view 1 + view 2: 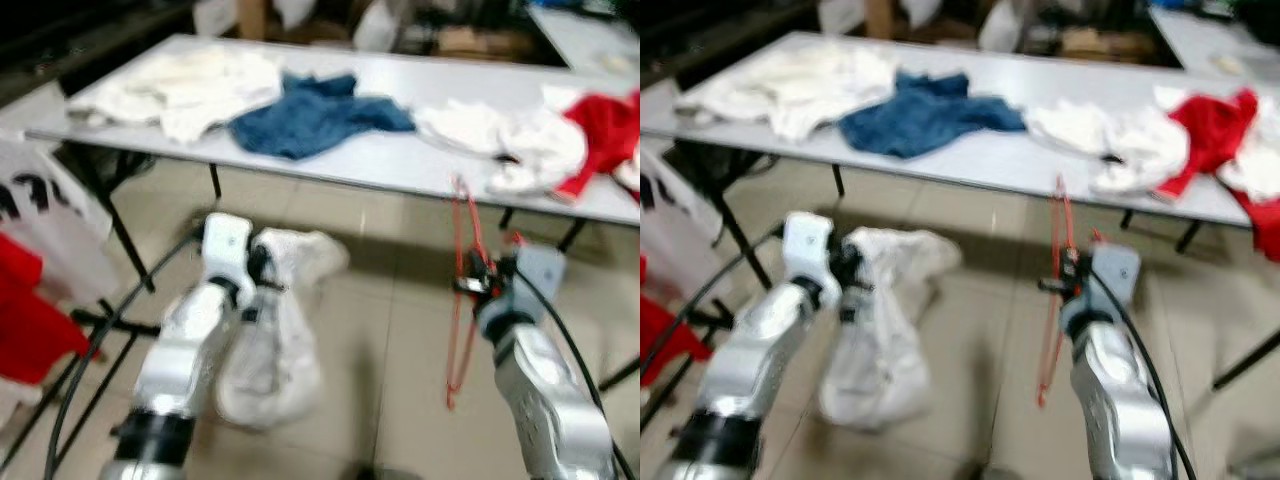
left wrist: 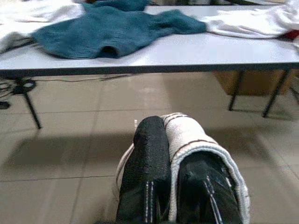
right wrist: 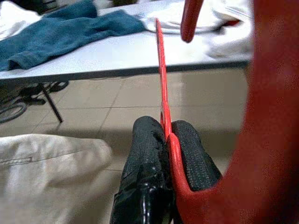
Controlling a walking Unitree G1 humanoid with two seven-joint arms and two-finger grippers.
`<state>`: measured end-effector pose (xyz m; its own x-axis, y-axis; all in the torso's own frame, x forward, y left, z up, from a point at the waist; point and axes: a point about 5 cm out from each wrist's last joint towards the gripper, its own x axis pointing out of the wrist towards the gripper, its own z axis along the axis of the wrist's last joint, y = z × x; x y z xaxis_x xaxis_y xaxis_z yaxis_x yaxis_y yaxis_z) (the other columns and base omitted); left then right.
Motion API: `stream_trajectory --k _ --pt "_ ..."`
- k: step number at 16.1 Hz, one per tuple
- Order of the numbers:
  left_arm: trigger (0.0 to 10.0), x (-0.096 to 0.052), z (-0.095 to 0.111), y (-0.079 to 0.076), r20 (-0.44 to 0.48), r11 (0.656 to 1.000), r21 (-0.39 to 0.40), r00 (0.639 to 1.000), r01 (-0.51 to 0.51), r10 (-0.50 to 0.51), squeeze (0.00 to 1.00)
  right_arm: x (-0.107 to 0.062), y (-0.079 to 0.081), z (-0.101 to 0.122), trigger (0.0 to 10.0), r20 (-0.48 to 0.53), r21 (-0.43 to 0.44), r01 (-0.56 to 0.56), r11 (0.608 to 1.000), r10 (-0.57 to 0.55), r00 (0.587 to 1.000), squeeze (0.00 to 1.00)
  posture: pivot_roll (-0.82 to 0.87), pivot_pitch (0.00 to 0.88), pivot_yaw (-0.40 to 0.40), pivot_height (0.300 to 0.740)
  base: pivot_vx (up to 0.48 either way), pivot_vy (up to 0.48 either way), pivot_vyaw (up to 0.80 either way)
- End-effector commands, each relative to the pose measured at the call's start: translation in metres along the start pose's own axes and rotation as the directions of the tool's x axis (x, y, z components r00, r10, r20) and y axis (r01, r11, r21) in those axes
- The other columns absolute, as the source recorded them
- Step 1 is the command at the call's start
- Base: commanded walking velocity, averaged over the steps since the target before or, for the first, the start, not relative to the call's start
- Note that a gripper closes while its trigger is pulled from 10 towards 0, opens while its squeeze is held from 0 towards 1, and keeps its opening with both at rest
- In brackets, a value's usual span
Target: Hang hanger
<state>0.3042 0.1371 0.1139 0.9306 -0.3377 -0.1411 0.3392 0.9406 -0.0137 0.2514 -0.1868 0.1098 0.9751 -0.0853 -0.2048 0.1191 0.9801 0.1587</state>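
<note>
My right gripper (image 1: 472, 280) is shut on a thin red hanger (image 1: 462, 300) that hangs upright in front of the table, its lower end well above the floor. In the right wrist view the red hanger (image 3: 164, 100) runs between the two black fingers (image 3: 145, 154). My left gripper (image 1: 262, 278) is shut on a white garment (image 1: 275, 340) that droops from it toward the floor. The left wrist view has the garment's ribbed hem (image 2: 187, 135) pinched between the fingers (image 2: 147, 158).
A long grey table (image 1: 380, 160) stands ahead with a blue sweater (image 1: 315, 115), white clothes (image 1: 180, 85) and a red garment (image 1: 600, 130) on it. Red and white clothes (image 1: 30, 300) hang on a black rack at my left. Tiled floor lies between me and the table.
</note>
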Motion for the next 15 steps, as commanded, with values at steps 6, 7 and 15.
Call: stream_trajectory --k 6,7,15 --pt "10.0 0.0005 0.0148 -0.0029 0.070 1.000 0.021 0.997 0.013 -0.014 0.00 -0.0010 0.0038 0.0021 10.0 -0.015 -0.075 -0.039 0.996 0.038 0.999 0.00 -0.17 0.000 0.043 0.740 0.000 -0.414 0.00" --pt "10.0 -0.0012 0.0137 -0.0021 0.070 1.000 0.020 0.998 0.005 -0.007 0.00 -0.0011 0.0040 0.0017 10.0 -0.022 -0.075 -0.046 0.996 0.045 0.999 0.00 -0.16 0.000 0.032 0.740 0.000 -0.341 0.00" --pt "10.0 0.0005 0.0184 0.0038 0.084 1.000 0.010 0.996 -0.026 0.025 0.00 0.0007 0.0060 0.0049 10.0 -0.028 -0.069 -0.054 0.996 0.052 0.998 0.00 -0.16 0.000 0.038 0.740 0.000 -0.041 -0.60"
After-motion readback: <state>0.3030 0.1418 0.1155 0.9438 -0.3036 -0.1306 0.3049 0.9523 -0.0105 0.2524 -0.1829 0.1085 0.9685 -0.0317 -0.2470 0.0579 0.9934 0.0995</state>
